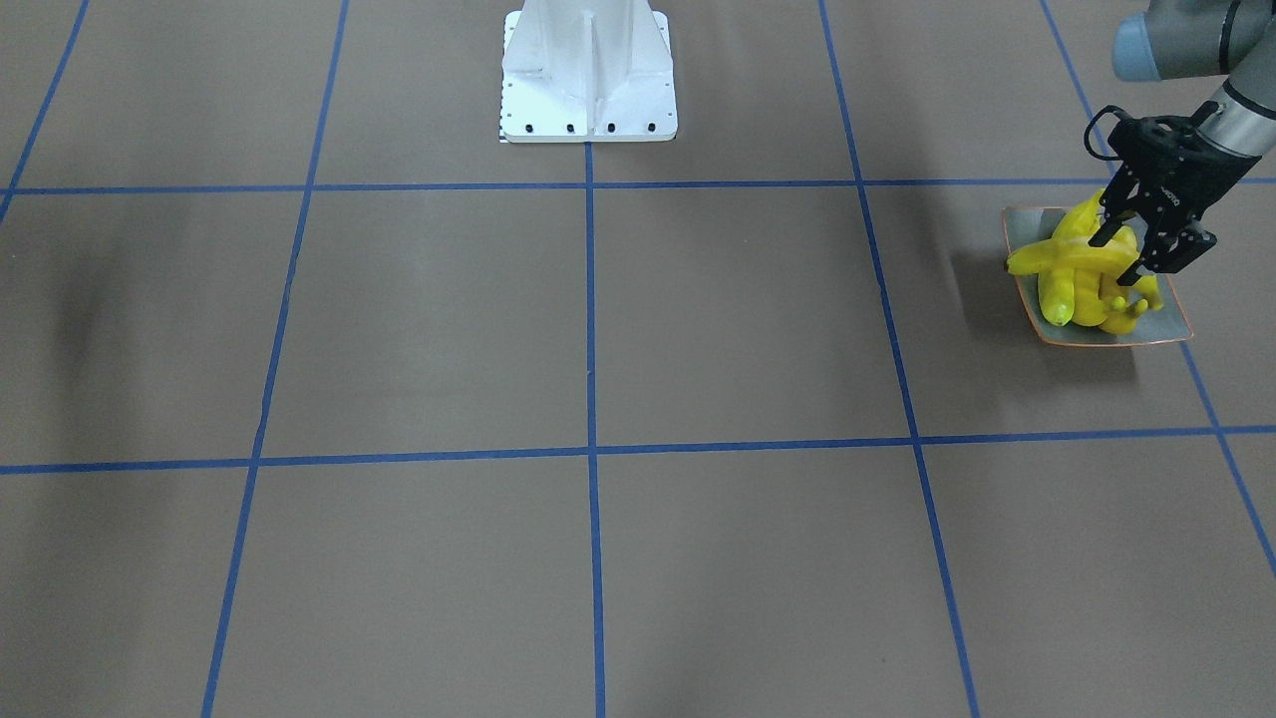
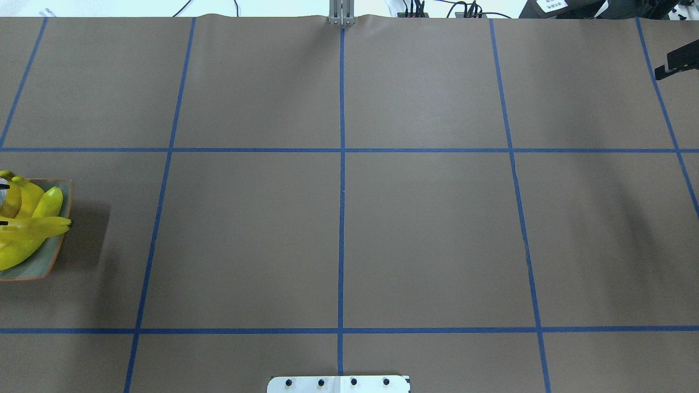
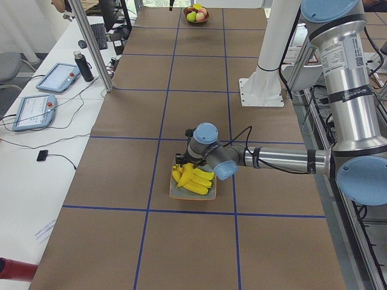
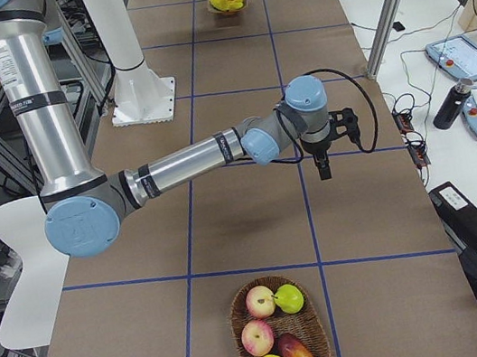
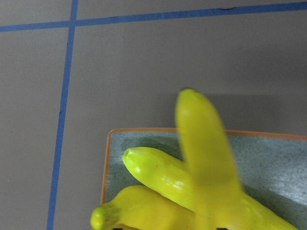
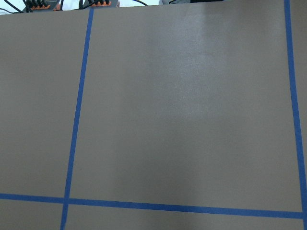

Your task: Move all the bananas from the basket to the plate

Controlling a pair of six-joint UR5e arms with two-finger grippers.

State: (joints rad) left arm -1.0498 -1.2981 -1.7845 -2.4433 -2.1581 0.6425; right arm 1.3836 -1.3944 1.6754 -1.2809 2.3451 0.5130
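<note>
1. Exterior front-facing: bananas (image 1: 1062, 269) heaped on plate (image 1: 1164, 325), just beneath the left gripper (image 1: 1121, 254). Fingers are spread and released, one on either side of the topmost one.
2. Overhead exterior: topmost banana lies crosswise over the pile.
3. Left wrist-mounted: pile sits directly below the fingers.
4. Exterior right: right gripper (image 4: 323, 167) hangs over the table (image 4: 363, 212), basket (image 4: 242, 311) well apart. Its fingers are open.

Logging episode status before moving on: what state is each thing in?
bananas: piled on the plate, one lying across the others.
plate: flat on the table, carrying the bananas.
basket: holds other fruit, no banana visible.
left gripper: open, at the pile.
right gripper: hanging over the table; open.
</note>
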